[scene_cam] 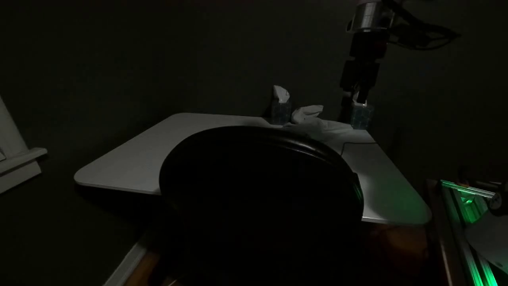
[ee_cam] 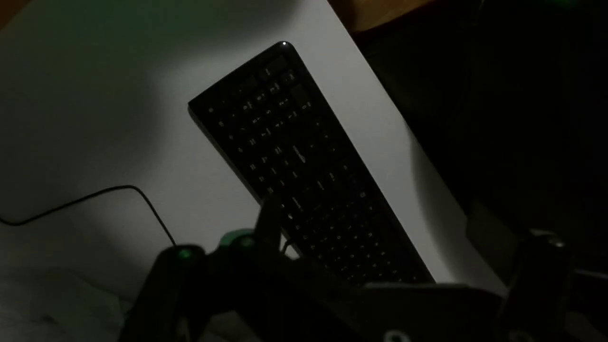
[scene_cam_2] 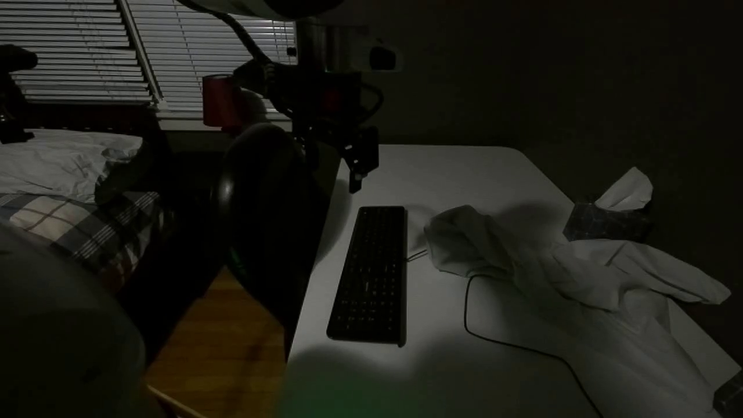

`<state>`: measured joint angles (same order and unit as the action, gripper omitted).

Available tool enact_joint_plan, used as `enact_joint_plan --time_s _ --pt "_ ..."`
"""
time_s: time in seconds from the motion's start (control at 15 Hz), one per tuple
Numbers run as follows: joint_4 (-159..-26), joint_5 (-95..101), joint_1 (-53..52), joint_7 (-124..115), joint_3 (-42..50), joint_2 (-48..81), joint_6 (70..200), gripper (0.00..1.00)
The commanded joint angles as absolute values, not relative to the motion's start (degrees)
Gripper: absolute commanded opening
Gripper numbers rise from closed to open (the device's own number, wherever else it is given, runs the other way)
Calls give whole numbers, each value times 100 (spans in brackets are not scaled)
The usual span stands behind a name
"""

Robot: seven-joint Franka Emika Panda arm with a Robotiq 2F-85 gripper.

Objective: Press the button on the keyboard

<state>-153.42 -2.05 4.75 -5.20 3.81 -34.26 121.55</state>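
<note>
Keyboard [scene_cam_2: 371,276] and all, your scene rests on a pale worktop [scene_cam_2: 453,174], dimly lit, with a dark chair [scene_cam: 258,190] at its side. Across the keyboard from the chair sprawls a crumpled whitish cloth [scene_cam_2: 580,278], near the keyboard but not touching it.

You have the keyboard lying flat, close to the worktop's edge on the chair's side, its long side roughly along that edge. Expect it to be light and stiff, sturdy under a mild push, yet apt to slide. A press needs no grip; should you have to shift it, take it across a short end.

Your claw [scene_cam_2: 334,174] hangs above the worktop by the keyboard's far end in an exterior view, released, its fingers [ee_cam: 269,218] apart and nothing visible between them. Brought together, they would likely make a better pressing tip. A thin cable [scene_cam_2: 511,346], probably the keyboard's, crosses the worktop; keep clear of it.

Smallest are the keys [ee_cam: 298,153]: most marks are too dim to read, and the task doesn't say which you want. Come straight down on one key's middle and stop once it gives.
</note>
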Motion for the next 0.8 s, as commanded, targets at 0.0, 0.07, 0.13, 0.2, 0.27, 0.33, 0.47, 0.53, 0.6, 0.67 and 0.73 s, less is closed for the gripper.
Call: enact_joint_plan --time_s 0.0,0.07,0.13,0.2,0.27,0.33,0.47,0.53,0.6,0.67,0.73 --pt "-15147 -385 282 36 505 -2967 12231 100" --pt "-15066 -371 242 180 509 -2759 12243 100" --pt "-15009 -399 184 380 550 -2607 12268 100" --pt "-14924 -328 186 497 537 -2401 12346 100" --pt "-14818 -229 201 583 510 -2178 12482 100" --pt "-14721 -160 220 636 486 -1968 12649 100" --pt "-14445 -16 254 768 465 -1466 12986 100" --pt "-14266 -46 242 878 494 -1189 13096 100" --pt "-14113 -100 233 965 511 -967 13161 100" --pt "-13959 -185 220 1073 524 -756 13206 96" --pt "-13814 -228 216 1122 504 -550 13267 72"
